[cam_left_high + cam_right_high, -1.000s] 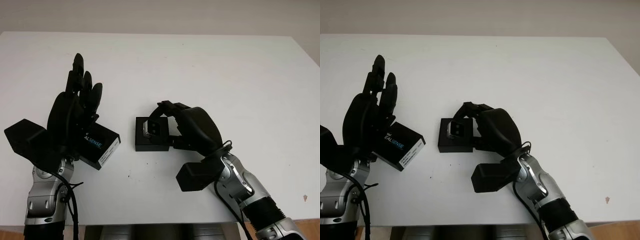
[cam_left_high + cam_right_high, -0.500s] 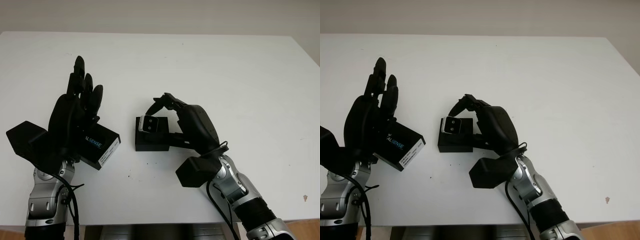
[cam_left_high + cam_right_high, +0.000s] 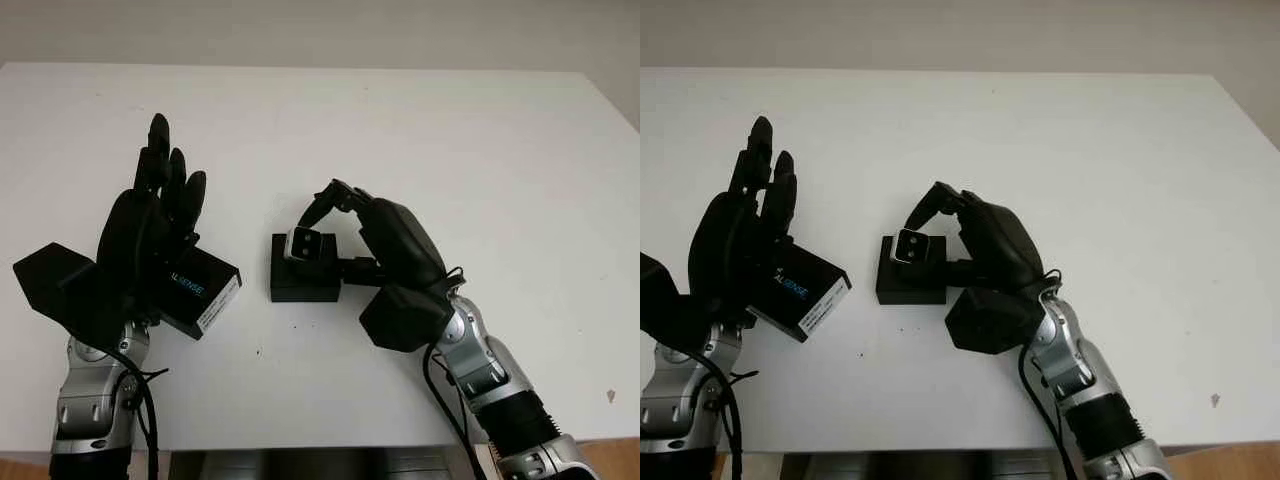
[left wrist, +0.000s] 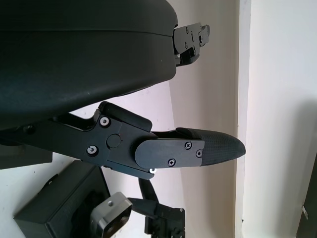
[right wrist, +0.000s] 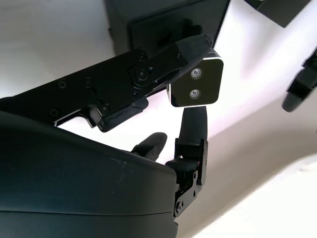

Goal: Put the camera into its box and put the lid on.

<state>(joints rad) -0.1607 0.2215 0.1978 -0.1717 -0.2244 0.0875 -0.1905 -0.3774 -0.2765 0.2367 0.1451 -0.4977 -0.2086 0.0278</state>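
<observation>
The right wrist view is showing two round lenses on the face of the camera point(image 5: 196, 85), a detail the head views barely resolve. One camera, one black box point(image 3: 304, 280) and one labelled lid point(image 3: 202, 293) are sitting on or over the white table point(image 3: 480, 150). The right hand point(image 3: 345, 215) is pinching the camera just above the box. The left hand point(image 3: 150, 235) is hovering open over the lid, holding nothing.
</observation>
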